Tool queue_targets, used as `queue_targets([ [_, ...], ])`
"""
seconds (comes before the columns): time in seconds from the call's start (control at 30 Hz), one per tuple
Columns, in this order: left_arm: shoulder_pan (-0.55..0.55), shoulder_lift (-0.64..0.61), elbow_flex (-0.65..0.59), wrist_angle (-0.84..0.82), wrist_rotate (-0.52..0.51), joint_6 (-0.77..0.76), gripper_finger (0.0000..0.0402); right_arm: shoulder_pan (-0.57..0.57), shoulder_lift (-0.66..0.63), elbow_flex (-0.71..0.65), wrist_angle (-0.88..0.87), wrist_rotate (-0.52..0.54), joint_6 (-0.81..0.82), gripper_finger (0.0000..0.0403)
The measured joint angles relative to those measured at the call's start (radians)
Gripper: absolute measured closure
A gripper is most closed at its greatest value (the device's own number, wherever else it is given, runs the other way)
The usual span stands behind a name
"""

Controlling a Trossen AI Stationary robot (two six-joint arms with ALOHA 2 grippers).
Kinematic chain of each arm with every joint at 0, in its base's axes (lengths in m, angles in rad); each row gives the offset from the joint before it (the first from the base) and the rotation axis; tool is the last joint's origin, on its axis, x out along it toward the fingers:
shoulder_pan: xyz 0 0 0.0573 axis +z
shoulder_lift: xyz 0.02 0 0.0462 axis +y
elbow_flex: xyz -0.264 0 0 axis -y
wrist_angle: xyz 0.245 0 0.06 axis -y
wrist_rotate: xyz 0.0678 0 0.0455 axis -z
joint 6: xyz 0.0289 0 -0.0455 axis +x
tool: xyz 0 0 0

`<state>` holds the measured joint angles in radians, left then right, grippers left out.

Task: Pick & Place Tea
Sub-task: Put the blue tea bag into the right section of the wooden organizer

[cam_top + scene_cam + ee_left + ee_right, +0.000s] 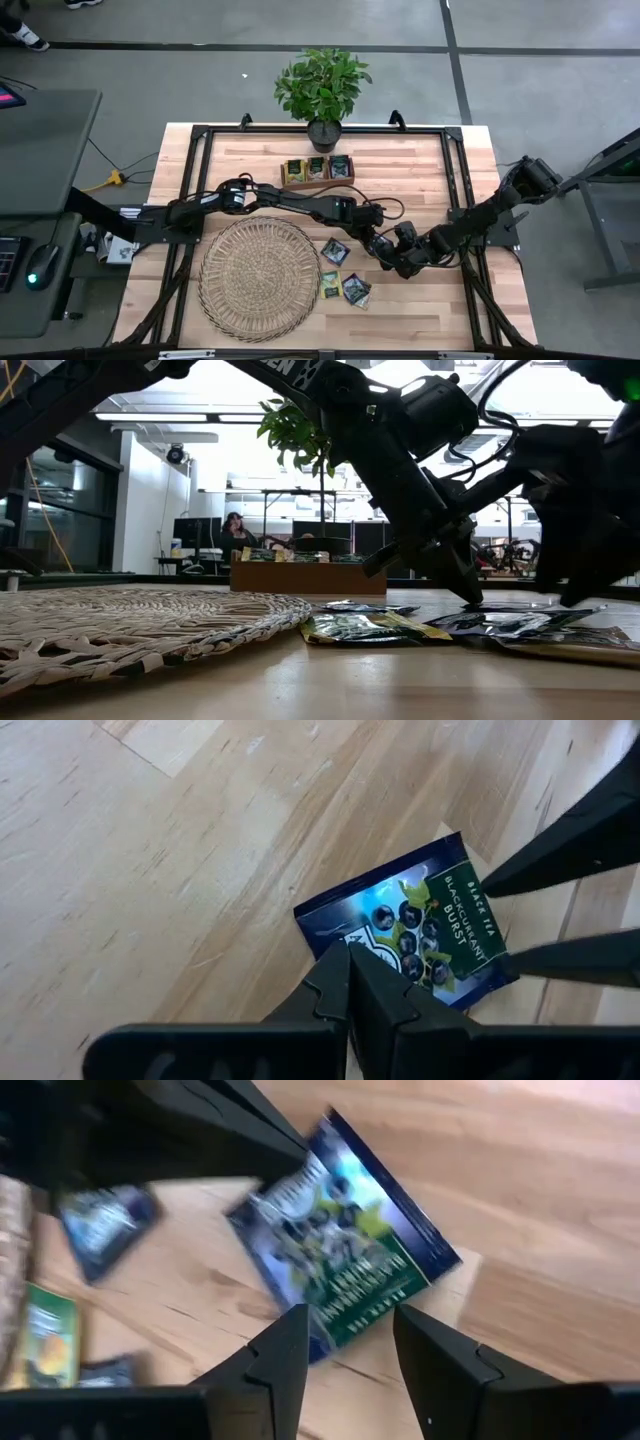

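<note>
Both grippers meet over one navy sachet (pixel 415 932) on the bare wood, just right of the mat (pixel 258 277).

The left gripper (pixel 350 982) has its fingers pressed together, tip on the sachet's edge. The right gripper (pixel 345 1342) hangs over the same sachet with its fingers apart, and I cannot tell whether they touch it. Four more sachets (pixel 343 285) lie at the mat's 3 o'clock side. The tray (pixel 317 170) sits at the mat's 1 o'clock, and the plant (pixel 322 90) stands beyond it.

My arms (pixel 300 203) are matte black with jointed segments. Black cables loop along them. My fingers (pixel 275 1365) are dark, angular wedges.
</note>
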<state>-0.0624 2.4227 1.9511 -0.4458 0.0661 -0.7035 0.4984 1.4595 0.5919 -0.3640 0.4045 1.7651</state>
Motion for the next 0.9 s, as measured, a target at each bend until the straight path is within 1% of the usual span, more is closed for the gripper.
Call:
queue_targets([
  [0.07, 0.000, 0.000, 0.000, 0.000, 0.001, 0.007, 0.0401, 0.000, 0.017, 0.000, 0.001, -0.013, 0.001, 0.0257],
  [0.17, 0.000, 0.000, -0.001, -0.001, 0.005, 0.019, 0.0401, 0.001, 0.035, 0.000, 0.024, -0.006, 0.004, 0.0257],
  [0.3, 0.000, 0.000, -0.001, -0.003, 0.009, 0.015, 0.0401, 0.002, 0.039, 0.000, 0.036, 0.009, 0.004, 0.0269],
  [0.4, 0.000, 0.000, -0.001, -0.003, 0.012, 0.009, 0.0401, 0.002, 0.039, 0.000, 0.031, 0.012, 0.004, 0.0290],
  [0.47, 0.000, 0.000, -0.001, -0.003, 0.015, 0.007, 0.0401, 0.002, 0.039, 0.000, 0.028, 0.014, 0.004, 0.0312],
  [0.63, 0.001, 0.000, -0.001, -0.003, 0.015, 0.007, 0.0401, 0.002, 0.040, 0.000, 0.025, 0.017, -0.012, 0.0389],
  [0.67, 0.001, 0.000, -0.001, -0.003, 0.018, 0.006, 0.0401, 0.002, 0.040, 0.000, 0.025, 0.019, -0.013, 0.0395],
  [0.9, 0.008, 0.000, 0.000, -0.004, 0.021, 0.040, 0.0398, 0.012, 0.040, 0.000, 0.027, 0.024, -0.034, 0.0401],
])
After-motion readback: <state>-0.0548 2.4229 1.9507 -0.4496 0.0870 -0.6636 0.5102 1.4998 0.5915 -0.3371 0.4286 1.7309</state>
